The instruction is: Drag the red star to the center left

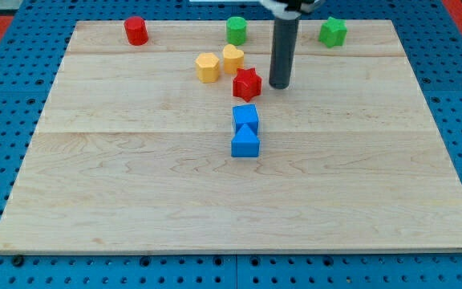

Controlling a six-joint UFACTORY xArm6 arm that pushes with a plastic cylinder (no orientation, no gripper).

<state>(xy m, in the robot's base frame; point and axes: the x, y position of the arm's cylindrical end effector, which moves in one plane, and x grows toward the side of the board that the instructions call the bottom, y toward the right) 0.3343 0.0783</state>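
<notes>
The red star [247, 83] lies on the wooden board [135, 185], above the middle. My tip [279, 85] stands just to the star's right, a small gap apart. Two blue blocks [245, 131] sit stacked in line just below the star. A yellow heart [233, 58] and a yellow hexagon [208, 67] lie up and to the left of the star.
A red cylinder [136, 30] sits at the top left. A green cylinder [237, 30] is at the top middle and a green star-like block [333, 32] at the top right. A blue pegboard [6, 96] surrounds the board.
</notes>
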